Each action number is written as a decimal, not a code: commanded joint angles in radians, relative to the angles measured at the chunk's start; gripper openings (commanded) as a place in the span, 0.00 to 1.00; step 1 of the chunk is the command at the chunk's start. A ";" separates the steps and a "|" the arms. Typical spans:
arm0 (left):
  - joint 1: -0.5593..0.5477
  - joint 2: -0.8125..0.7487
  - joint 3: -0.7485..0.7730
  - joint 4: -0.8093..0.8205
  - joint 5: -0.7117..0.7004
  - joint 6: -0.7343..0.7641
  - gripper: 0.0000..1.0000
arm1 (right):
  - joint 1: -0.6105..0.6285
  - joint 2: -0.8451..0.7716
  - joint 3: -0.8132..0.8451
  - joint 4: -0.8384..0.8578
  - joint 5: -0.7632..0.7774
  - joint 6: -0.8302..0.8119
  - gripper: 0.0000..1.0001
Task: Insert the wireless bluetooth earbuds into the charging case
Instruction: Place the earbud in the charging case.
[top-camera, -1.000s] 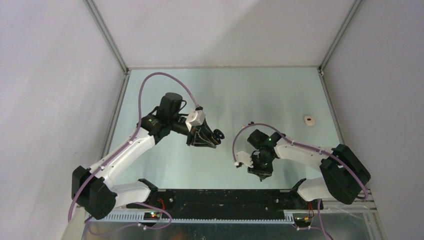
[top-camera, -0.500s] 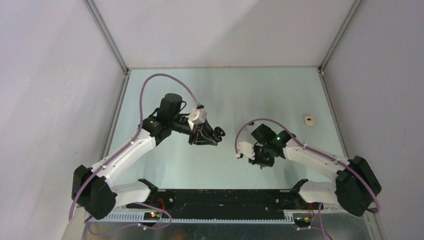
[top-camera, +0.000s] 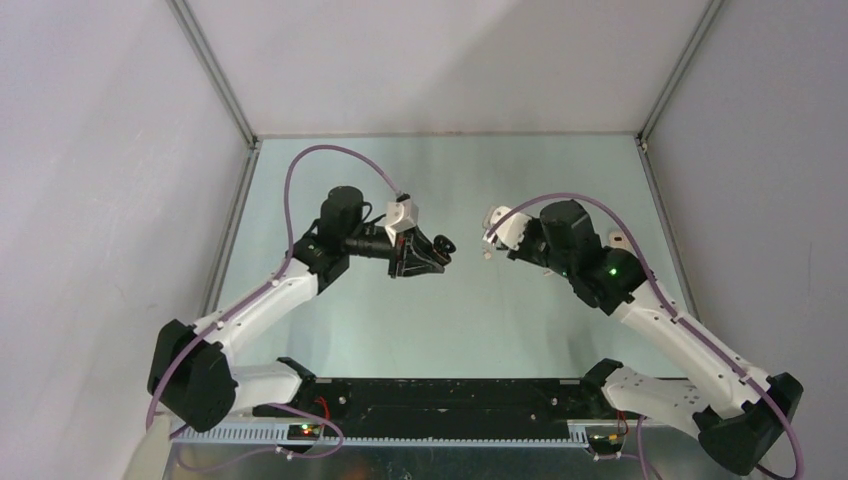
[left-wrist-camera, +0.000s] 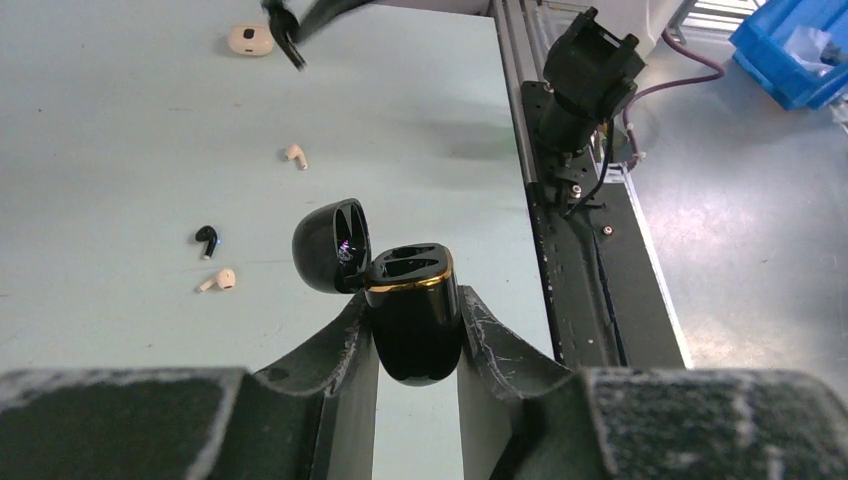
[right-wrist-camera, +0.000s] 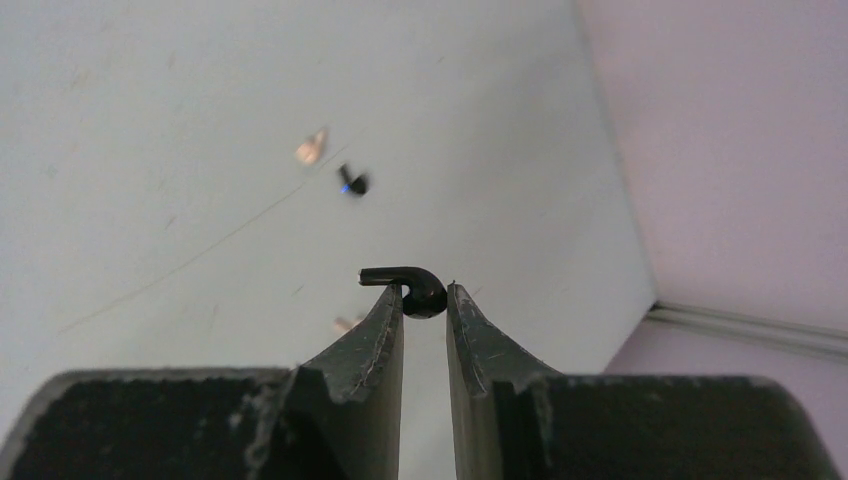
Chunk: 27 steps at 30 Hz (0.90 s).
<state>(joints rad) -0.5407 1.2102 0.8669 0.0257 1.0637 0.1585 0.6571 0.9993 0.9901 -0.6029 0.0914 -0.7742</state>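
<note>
My left gripper (left-wrist-camera: 412, 305) is shut on the black charging case (left-wrist-camera: 415, 325) and holds it above the table with its lid (left-wrist-camera: 330, 245) open and both sockets empty. In the top view the left gripper (top-camera: 432, 252) sits left of centre. My right gripper (right-wrist-camera: 425, 293) is shut on a black earbud (right-wrist-camera: 420, 290), with the stem pointing left. In the top view the right gripper (top-camera: 492, 243) faces the case from the right. On the table lie a black earbud (left-wrist-camera: 207, 238) and two off-white earbuds (left-wrist-camera: 296, 156) (left-wrist-camera: 218, 281).
A small off-white case (left-wrist-camera: 249, 39) lies on the table far right, beyond the right gripper. The black base rail (top-camera: 450, 395) runs along the near edge. Grey walls enclose the table on three sides.
My right arm has swung from near the front edge up to the table's middle, facing the case. My left gripper has shifted slightly right and back with the case.
</note>
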 joint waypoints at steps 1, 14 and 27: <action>0.003 0.024 0.002 0.107 -0.018 -0.079 0.00 | 0.037 -0.015 0.080 0.162 0.101 0.007 0.14; 0.004 0.071 0.190 -0.187 -0.127 0.099 0.00 | 0.237 0.128 0.273 0.293 0.262 -0.090 0.14; 0.013 0.048 0.058 0.164 -0.072 -0.136 0.00 | 0.338 0.267 0.499 0.208 0.346 0.026 0.11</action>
<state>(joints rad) -0.5343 1.2926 0.9813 -0.0177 0.9699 0.1493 0.9688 1.2640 1.4139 -0.3714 0.4126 -0.8143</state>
